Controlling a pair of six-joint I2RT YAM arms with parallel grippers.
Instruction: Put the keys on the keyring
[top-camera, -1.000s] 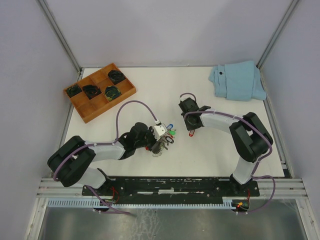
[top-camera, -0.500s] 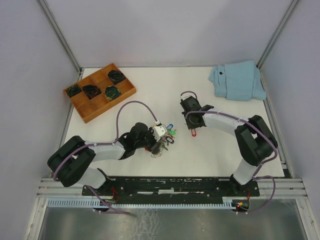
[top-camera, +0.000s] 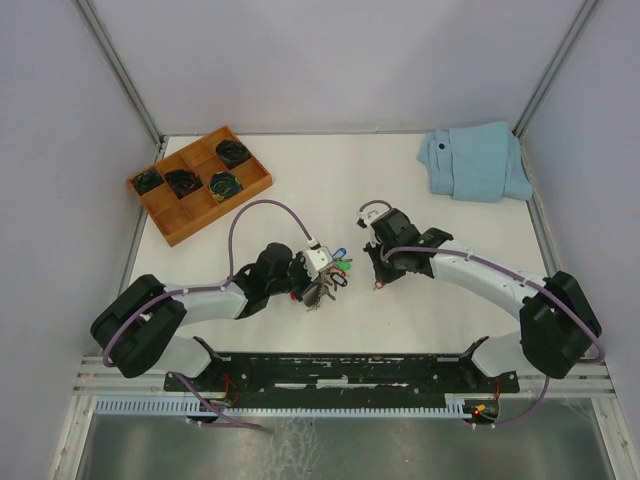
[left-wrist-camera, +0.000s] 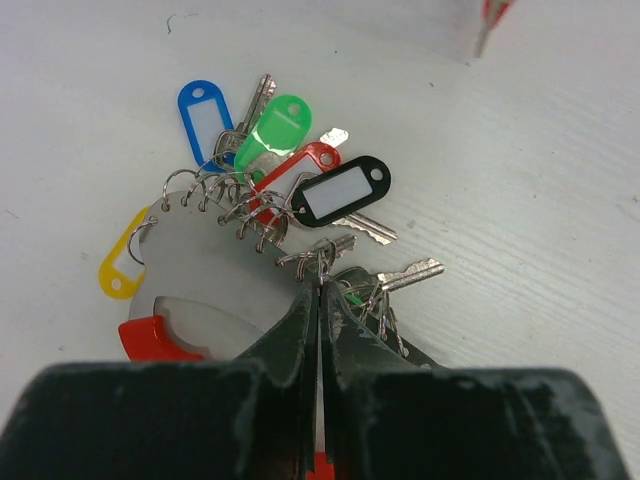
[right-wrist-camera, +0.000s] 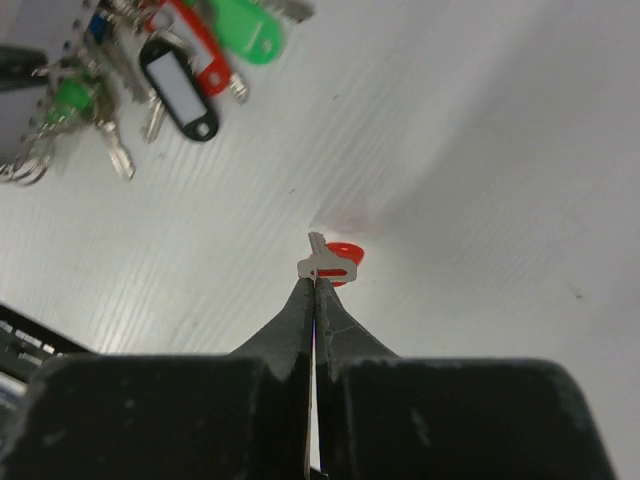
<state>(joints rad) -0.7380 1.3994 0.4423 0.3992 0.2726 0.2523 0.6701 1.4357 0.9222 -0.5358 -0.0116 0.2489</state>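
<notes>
The left end effector (left-wrist-camera: 320, 288) pinches a small ring of the keyring (left-wrist-camera: 200, 272), likely steadying it on the table (left-wrist-camera: 520, 150). The right end effector (right-wrist-camera: 313, 287) pinches the red key (right-wrist-camera: 326, 263) nearby, seemingly presenting it for threading.

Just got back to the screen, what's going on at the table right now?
The left gripper is shut on one of the small wire loops of the keyring, which lies on the table. The right gripper is pinching a silver key with a red tag, held off to the side of the bunch and not touching it. That key is not yet on the ring.
</notes>
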